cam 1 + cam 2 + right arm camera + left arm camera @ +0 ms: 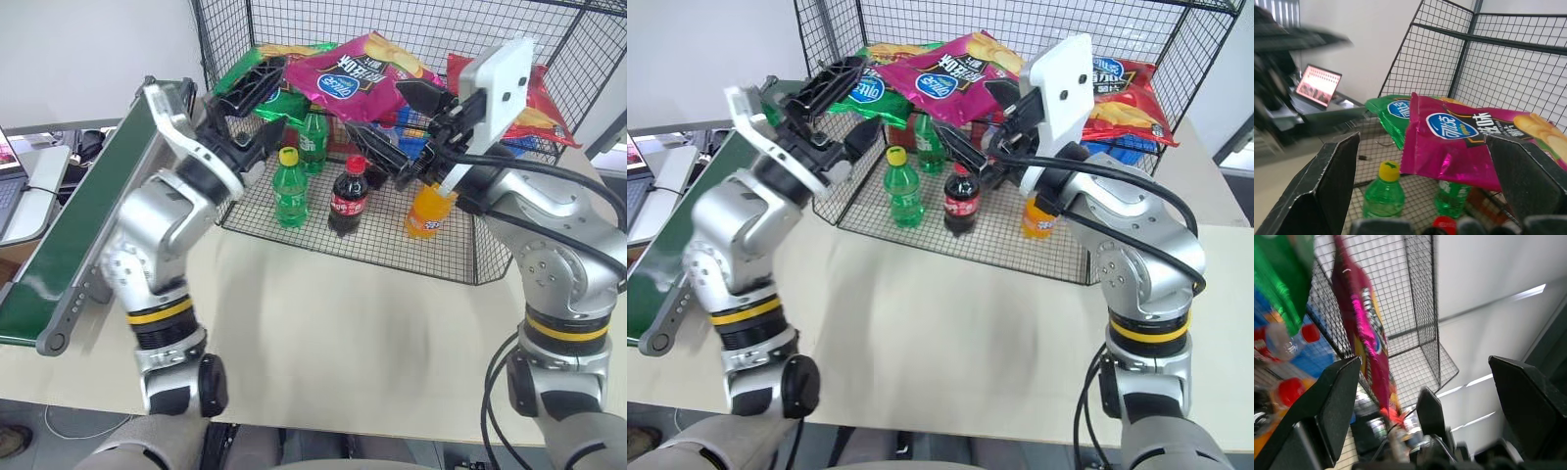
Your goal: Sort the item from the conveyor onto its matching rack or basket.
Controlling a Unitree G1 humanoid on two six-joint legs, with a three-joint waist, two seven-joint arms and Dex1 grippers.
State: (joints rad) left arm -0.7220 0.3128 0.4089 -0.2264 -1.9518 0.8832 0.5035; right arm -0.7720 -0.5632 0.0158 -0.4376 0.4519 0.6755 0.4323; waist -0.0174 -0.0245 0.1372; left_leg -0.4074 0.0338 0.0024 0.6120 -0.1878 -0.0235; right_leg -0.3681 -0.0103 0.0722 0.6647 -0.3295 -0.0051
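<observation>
Both hands, left (257,90) and right (407,122), gape empty; right wrist view adds a laptop (1318,86).

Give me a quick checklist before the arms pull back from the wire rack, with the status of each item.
1. Pink chip bag inside the black wire rack: ok.
2. Left gripper open, off the bag: ok.
3. Right gripper open, holding nothing: ok.
4. Bag settled on the pile: cannot tell; it rests beside the green chip bag above the bottles.
5. Bottles upright: ok for the cola bottle and the yellow-capped green bottle.
</observation>
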